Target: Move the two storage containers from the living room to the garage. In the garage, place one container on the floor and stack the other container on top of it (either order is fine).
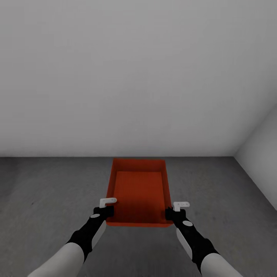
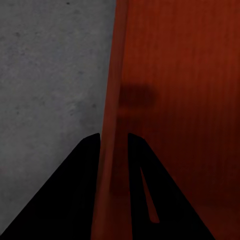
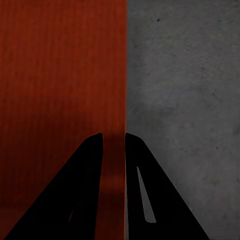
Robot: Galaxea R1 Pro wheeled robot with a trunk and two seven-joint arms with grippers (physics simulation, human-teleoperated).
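Gripping the storage container at its near corners, both grippers are clamping the bin's side walls. The left gripper is pinching the container's left wall close to the near end; in the left wrist view its two dark fingers are sitting one on each side of the thin orange-red wall, one outside over the floor and one inside over the bin's bottom. The right gripper is doing the same on the container's right wall; in the right wrist view its fingers are straddling that wall, closed against it, with grey concrete lying on the outer side.

The container is sitting between the two arms, in front of the robot, over the dark grey mottled floor, its far end pointing toward the plain white wall. Whether it is resting on the floor or being held just above it cannot be told. It is showing nothing inside but its own flat bottom.

The bin is looking orange-red, rectangular and open-topped, with plain walls tapering slightly inward toward the base.
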